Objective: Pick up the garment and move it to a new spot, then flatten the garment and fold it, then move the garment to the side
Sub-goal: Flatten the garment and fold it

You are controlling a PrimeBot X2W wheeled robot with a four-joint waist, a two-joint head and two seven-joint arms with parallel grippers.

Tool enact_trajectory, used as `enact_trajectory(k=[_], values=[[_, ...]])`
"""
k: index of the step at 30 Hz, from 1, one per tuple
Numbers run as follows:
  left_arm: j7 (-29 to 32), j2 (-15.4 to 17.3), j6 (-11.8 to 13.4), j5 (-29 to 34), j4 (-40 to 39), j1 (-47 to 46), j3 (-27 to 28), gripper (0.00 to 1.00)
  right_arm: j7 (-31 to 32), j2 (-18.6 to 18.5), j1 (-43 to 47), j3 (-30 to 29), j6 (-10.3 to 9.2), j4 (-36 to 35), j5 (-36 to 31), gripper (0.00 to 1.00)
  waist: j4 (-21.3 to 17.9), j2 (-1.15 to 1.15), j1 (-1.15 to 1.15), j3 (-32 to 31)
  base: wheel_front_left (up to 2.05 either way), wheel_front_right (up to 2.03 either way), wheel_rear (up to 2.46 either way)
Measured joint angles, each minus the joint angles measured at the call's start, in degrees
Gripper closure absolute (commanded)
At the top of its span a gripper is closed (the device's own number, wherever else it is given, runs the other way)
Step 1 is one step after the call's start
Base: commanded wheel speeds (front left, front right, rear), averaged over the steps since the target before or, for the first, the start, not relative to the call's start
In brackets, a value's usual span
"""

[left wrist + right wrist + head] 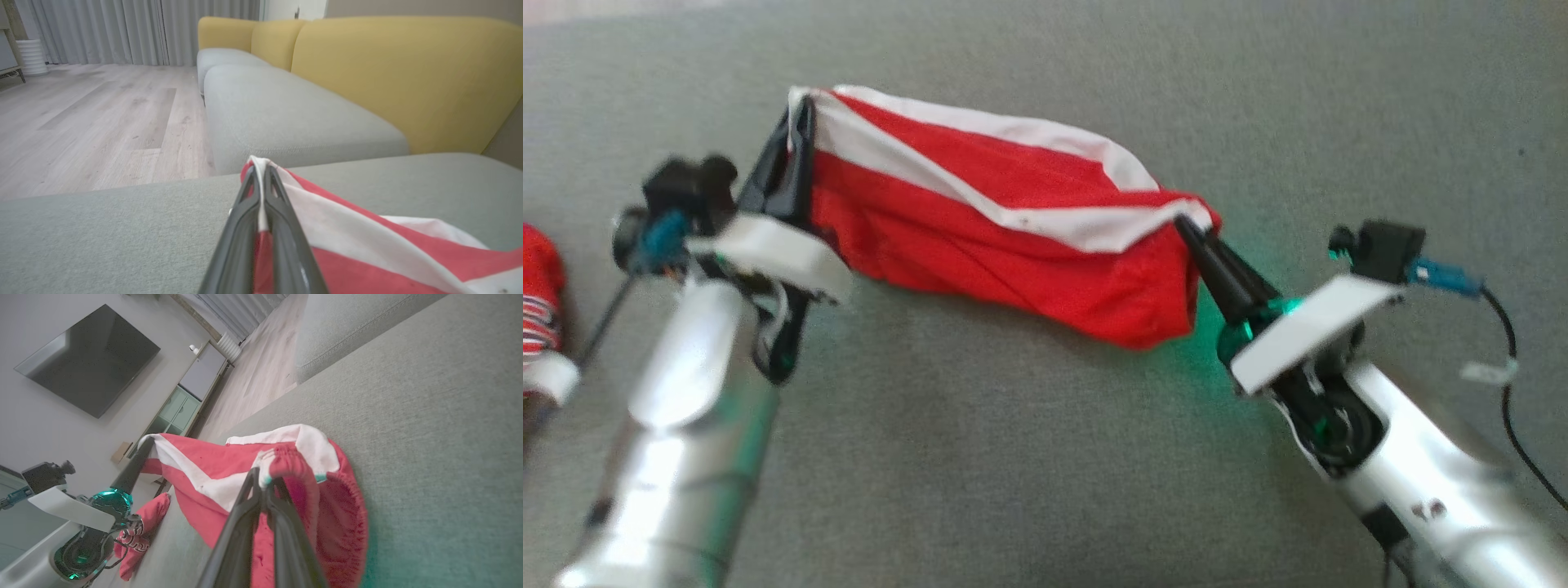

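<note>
The garment (996, 237) is red with white bands and hangs stretched between my two grippers above the grey cushion (1013, 457). My left gripper (796, 110) is shut on its left end; in the left wrist view the dark fingers (261, 179) pinch a white and red edge of the garment (367, 245). My right gripper (1183, 222) is shut on the right end. In the right wrist view its fingers (261, 484) clamp a gathered red hem of the garment (212, 465), and the cloth sags below toward the cushion.
Another red, striped piece of clothing (539, 302) lies at the cushion's left edge. A yellow sofa back (408, 73) and a second grey seat (286, 110) stand beyond. Wooden floor (94, 118) lies to the left. A black cable (1507, 384) trails by my right forearm.
</note>
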Motion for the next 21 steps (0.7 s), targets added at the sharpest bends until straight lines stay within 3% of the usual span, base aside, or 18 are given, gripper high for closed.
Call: enact_trajectory(k=[8, 21], values=[[-0.4, 2.5, 0.0, -1.5, 11.6, -10.7, -3.8, 1.00, 0.0, 4.3, -7.3, -0.2, 0.00, 5.0, 1.6, 1.00, -2.7, 0.00, 0.00, 6.0, 0.00, 0.00, 0.00], [-2.2, 2.8, 0.0, -3.0, 24.2, -16.8, -6.4, 1.00, -3.8, 4.6, -9.4, 2.4, 0.00, 7.8, 4.0, 1.00, -3.6, 0.00, -0.02, 7.3, 0.00, 0.00, 0.00]])
